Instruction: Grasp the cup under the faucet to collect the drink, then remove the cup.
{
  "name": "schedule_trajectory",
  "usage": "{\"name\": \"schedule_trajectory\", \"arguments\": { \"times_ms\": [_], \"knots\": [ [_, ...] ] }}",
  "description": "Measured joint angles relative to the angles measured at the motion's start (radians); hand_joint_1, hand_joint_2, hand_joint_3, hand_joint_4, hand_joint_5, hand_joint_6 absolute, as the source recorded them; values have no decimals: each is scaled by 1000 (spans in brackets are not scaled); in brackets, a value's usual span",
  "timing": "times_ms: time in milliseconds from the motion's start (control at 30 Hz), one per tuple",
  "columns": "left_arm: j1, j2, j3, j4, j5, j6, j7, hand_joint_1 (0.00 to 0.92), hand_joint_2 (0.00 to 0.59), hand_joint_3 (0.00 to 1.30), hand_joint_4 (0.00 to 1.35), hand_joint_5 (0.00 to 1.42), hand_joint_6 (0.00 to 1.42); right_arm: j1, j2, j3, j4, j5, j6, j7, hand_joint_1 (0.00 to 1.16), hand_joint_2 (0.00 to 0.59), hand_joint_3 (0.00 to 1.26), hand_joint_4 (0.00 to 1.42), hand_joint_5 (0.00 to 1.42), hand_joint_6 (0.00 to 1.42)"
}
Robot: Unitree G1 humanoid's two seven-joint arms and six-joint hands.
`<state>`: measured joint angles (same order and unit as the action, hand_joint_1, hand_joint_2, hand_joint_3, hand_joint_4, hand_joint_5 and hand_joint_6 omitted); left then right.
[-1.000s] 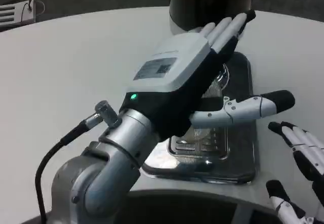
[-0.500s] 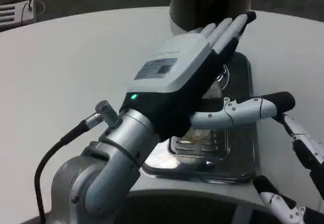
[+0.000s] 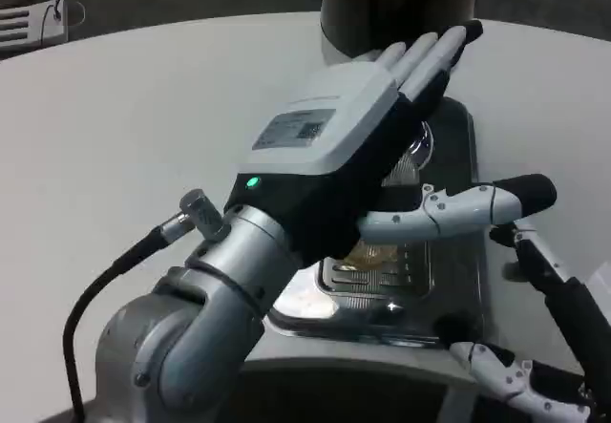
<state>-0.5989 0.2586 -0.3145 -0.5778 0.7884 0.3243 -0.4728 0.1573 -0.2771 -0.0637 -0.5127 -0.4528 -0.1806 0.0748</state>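
White round table top (image 3: 143, 108) carries the scene and spreads broad and bare to the left of the left hand, the freest room for moving. Beyond that hand's fingertips rises the dark cylindrical drink dispenser (image 3: 396, 3), closing off the far side. Under the palm and to its right lies the shiny steel drip tray with a slotted grate (image 3: 449, 294), its raised rim an edge to stay clear of. The left hand (image 3: 353, 146) hangs over the tray, fingers straight and together toward the dispenser, thumb stuck out to the right, grasping nothing. The right hand (image 3: 535, 318) sits just right of the tray, beside that thumb; whether its fingers are spread or curled cannot be told, and nothing is seen in it. The clear glass cup (image 3: 410, 156) stands on the tray, mostly hidden below the left palm. Judged progress: cup not yet grasped; filling and removal remain.
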Motion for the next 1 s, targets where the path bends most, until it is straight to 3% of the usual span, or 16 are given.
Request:
{"name": "schedule_trajectory", "arguments": {
  "times_ms": [300,700,1000],
  "knots": [
    [1,0,9,-6,1,0,-7,0,93,0,0,0,0,-43,6,11,44,-4,27,-11,562,246,1,65,104,225],
    [10,0,16,-20,1,0,-8,0,94,0,0,0,0,-134,30,36,96,-16,76,-20,593,239,0,52,85,207],
    [17,-3,18,-31,5,0,-10,0,95,0,0,0,0,-192,35,82,144,-40,90,-24,597,240,0,44,84,199]
  ]
}}
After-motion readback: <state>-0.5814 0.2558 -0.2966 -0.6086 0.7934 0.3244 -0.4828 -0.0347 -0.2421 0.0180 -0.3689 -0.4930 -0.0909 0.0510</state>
